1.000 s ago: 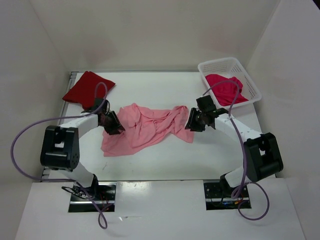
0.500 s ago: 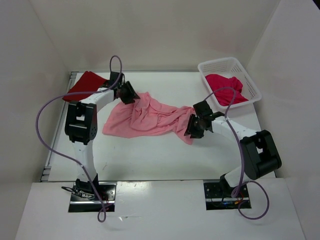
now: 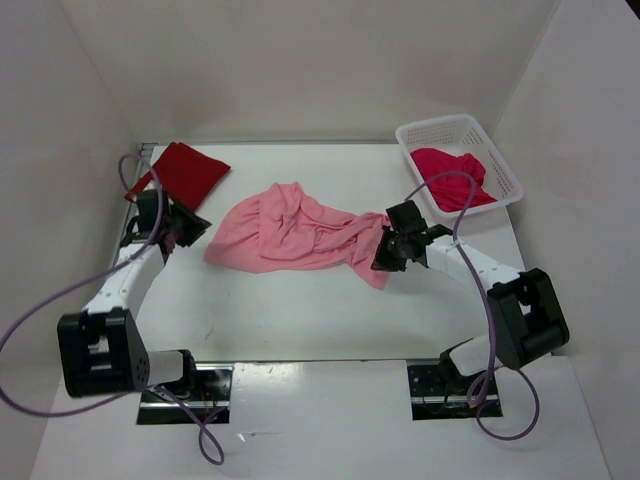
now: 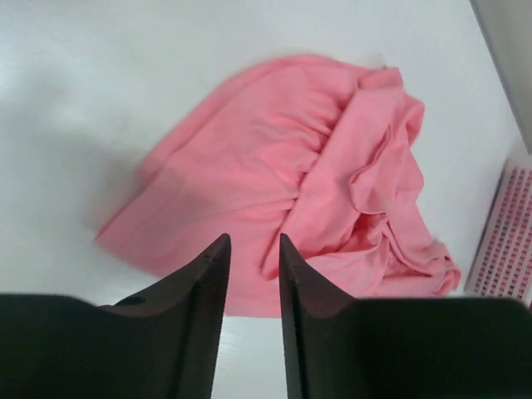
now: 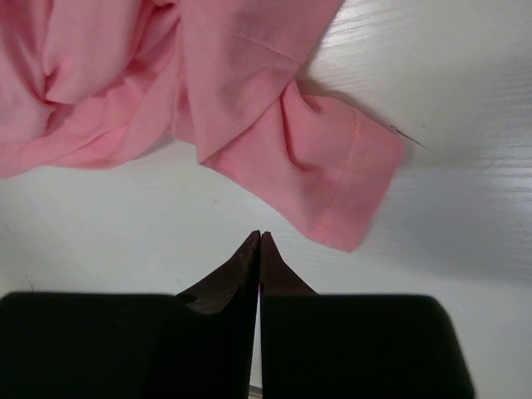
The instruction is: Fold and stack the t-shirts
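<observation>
While pink shirt (image 3: 290,232) lies bunched (collar unseen), left gripper (image 4: 253,243) parted, right gripper (image 5: 259,237) clenched empty.

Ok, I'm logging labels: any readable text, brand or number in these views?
None readable: no text, label or number shows on the light pink cloth t-shirt, the dark red cloth t-shirt, the magenta cloth t-shirt or the white plastic lattice basket.

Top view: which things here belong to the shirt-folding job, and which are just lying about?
Job:
light pink t-shirt, crumpled mid-table
dark red t-shirt, far left corner
magenta t-shirt, far right

Lying about:
white lattice basket, holding the magenta one
white table
</observation>
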`<state>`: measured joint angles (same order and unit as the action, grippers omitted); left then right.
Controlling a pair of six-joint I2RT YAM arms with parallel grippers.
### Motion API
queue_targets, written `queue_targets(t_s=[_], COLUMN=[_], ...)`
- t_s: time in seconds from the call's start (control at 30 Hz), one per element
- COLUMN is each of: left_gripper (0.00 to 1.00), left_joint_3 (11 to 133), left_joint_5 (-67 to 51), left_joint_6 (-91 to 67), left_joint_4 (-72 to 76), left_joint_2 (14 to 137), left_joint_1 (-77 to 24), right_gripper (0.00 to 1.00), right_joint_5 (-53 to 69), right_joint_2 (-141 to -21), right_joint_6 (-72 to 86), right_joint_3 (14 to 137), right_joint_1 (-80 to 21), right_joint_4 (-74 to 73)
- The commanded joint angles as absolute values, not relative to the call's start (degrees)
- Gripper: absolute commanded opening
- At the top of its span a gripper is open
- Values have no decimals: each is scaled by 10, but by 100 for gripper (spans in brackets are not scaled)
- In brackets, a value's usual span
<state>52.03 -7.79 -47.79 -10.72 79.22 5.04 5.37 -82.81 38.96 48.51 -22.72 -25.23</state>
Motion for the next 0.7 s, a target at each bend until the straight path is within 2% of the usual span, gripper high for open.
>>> queue_targets(t_s=[0.0, 0.07, 0.13, 0.23, 0.6, 0.67], left_gripper=[36, 36, 44, 50, 51, 51], left_joint_3=[437, 403, 360, 332, 330, 336], left_joint_5=[-50, -55, -55, -61, -54, -61], left_joint_6=[-510, -538, -564, -586, -603, -603], left_joint_4=[-123, -123, -107, -63, -9, 3], left_joint_2=[721, 707, 707, 715, 798, 815], left_joint_1=[75, 97, 103, 108, 108, 108], right_gripper=[3, 9, 11, 12, 21, 27], right_joint_5=[44, 49, 49, 54, 35, 28], right_joint_2=[-795, -795, -790, -779, -760, -768], right_joint_6=[386, 386, 386, 381, 397, 404], right_joint_3=[498, 498, 492, 487, 466, 466], right_joint_1=[-236, -242, -242, -242, -242, -242], right_joint_4=[-233, -233, -228, -228, -233, -233])
